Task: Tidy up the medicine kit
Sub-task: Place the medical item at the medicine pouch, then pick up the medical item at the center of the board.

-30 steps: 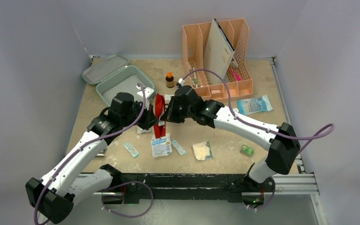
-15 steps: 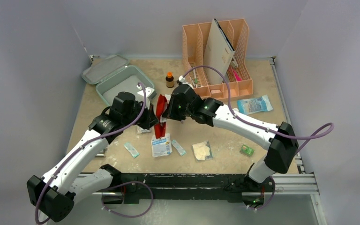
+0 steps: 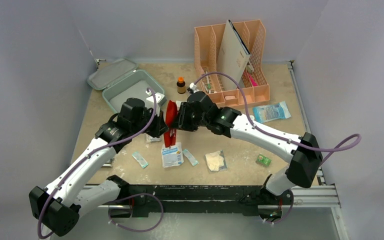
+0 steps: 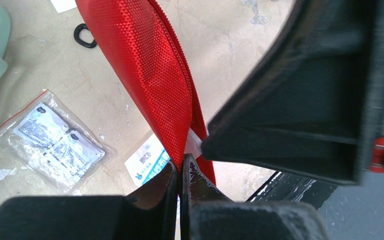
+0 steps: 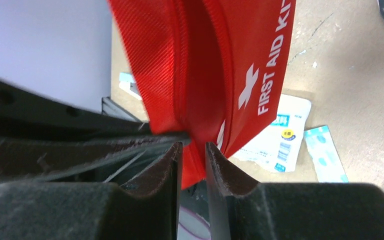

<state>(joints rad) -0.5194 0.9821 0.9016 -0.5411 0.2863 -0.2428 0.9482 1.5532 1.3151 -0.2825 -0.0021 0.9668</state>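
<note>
Over the table's [image 3: 240,160] middle, your left claw [image 4: 181,169] pinches the red pouch [image 3: 169,125] (FIRST AID KIT); your right claw [image 5: 194,150] gapes narrowly around its edge.

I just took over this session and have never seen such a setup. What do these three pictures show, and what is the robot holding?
The machine is a left arm and a right arm, bolted at the near edge of a table. Each ends in a two-finger gripper. The wide picture looks down from above and behind the arms. The two close-ups come from a camera on each wrist.

On the table are the open mint-green medicine kit, a peach file organizer, a brown bottle and several flat sachets.

Both arms meet at a red first-aid pouch. The left gripper is shut on its edge. The fingers of the right gripper stand slightly apart with a pouch corner between them. Whether they pinch it is unclear.
</note>
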